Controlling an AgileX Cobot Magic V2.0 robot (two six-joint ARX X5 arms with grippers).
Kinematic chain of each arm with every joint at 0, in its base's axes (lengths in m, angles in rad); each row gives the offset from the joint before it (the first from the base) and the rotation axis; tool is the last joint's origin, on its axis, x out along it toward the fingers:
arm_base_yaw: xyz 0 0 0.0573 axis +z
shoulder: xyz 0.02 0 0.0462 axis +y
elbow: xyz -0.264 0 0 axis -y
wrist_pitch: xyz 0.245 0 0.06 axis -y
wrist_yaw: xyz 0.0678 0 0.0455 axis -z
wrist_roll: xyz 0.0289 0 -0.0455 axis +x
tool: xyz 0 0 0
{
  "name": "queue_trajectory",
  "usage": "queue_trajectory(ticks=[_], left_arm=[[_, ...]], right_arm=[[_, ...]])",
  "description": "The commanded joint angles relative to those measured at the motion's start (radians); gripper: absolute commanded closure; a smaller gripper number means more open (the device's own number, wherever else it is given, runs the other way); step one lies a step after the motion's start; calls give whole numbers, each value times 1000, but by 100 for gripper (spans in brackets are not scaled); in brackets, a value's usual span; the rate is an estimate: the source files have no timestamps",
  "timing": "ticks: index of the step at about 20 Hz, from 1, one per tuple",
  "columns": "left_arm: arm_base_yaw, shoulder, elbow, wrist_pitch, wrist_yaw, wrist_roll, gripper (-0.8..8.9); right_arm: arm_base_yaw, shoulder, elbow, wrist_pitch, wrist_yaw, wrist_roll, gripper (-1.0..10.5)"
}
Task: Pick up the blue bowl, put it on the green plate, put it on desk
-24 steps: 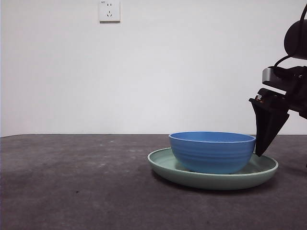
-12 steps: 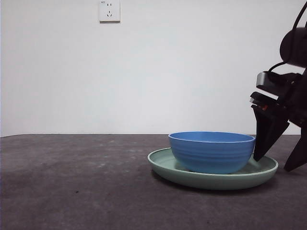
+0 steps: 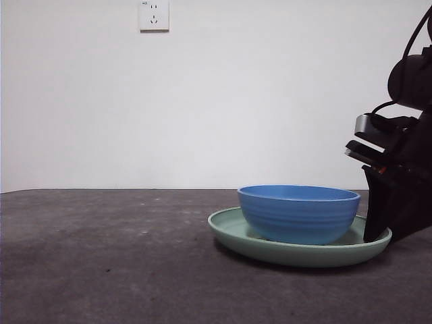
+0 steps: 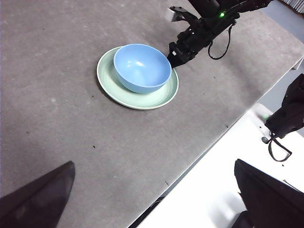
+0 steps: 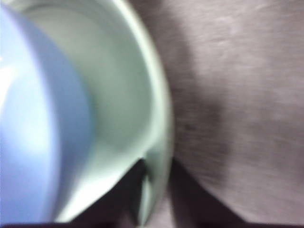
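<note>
The blue bowl [image 3: 298, 214] stands inside the green plate [image 3: 297, 255] on the desk [image 3: 101, 256], right of centre in the front view. My right gripper [image 3: 378, 235] is down at the plate's right rim. In the right wrist view its jaws sit either side of the plate's rim [image 5: 159, 142], closed on it at the gripper [image 5: 154, 192], with the bowl [image 5: 28, 118] just beside. The left wrist view shows the bowl [image 4: 141, 66], the plate [image 4: 142, 102] and the right gripper [image 4: 175, 56] from high up. My left gripper [image 4: 154, 194] is open, empty and far above the desk.
A white wall socket [image 3: 154, 15] is on the wall behind. The desk's near edge [image 4: 213, 137] runs diagonally in the left wrist view, with a white surface beyond it. Bare desk [image 4: 57, 118] lies left of the plate.
My right gripper has come down from above the plate's right rim to the rim itself, and its jaws have drawn together on it. The bowl and plate have not moved.
</note>
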Motion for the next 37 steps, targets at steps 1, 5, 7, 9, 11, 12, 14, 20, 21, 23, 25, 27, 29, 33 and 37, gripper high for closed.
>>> queue_trajectory(ticks=[1, 5, 7, 9, 11, 12, 14, 20, 21, 23, 25, 27, 29, 33, 37], left_arm=[[-9, 3, 10, 9, 0, -6, 188], [-9, 3, 10, 6, 0, -15, 188], [-9, 3, 10, 3, 0, -17, 188], [-9, 3, 10, 3, 0, -18, 188], [-9, 3, 10, 2, 0, -21, 188], [-9, 3, 10, 2, 0, -22, 188], [-9, 3, 10, 2, 0, -21, 188], [-9, 3, 10, 3, 0, -21, 188], [-9, 3, 10, 3, 0, -21, 188], [-9, 3, 10, 3, 0, -21, 188], [-9, 3, 10, 3, 0, -21, 188], [-9, 3, 10, 3, 0, -21, 188], [-9, 3, 10, 3, 0, -21, 188], [-9, 3, 10, 3, 0, -21, 188], [-9, 3, 10, -13, 0, -20, 188]], right_arm=[[13, 32, 6, -4, 7, 3, 940], [13, 32, 6, -2, 6, 17, 939], [12, 32, 16, -9, -4, 27, 939], [12, 32, 41, -35, -4, 35, 940], [12, 32, 77, -65, -4, 34, 939], [12, 32, 95, -82, -4, 34, 939], [13, 32, 131, -114, -6, 34, 939], [14, 32, 171, -137, -106, 78, 939], [16, 32, 171, -137, -123, 82, 939], [30, 32, 171, -134, -126, 106, 939], [58, 32, 171, -118, -126, 127, 940], [101, 34, 171, -90, -126, 163, 939], [150, 39, 171, -46, -128, 212, 940], [234, 80, 205, -1, -130, 271, 940], [271, 145, 269, 0, -118, 289, 939]])
